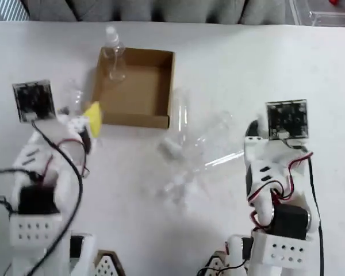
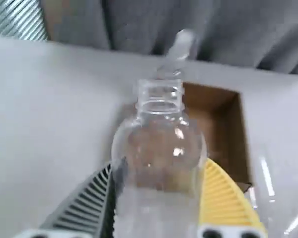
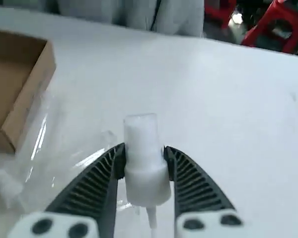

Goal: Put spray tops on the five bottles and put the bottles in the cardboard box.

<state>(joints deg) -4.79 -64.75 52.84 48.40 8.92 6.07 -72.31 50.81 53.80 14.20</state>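
The left gripper (image 2: 159, 168) clamps an uncapped clear bottle (image 2: 159, 131) by its body, leaving the neck free. The right gripper (image 3: 144, 151) pinches a white spray top (image 3: 140, 130), likely for fitting. A capped bottle (image 1: 113, 54) stands in the cardboard box (image 1: 139, 95). The loose bottles (image 1: 204, 141), seemingly lying flat, sit between the arms.

Loose bottles (image 1: 196, 144) beside open box (image 1: 135, 119)
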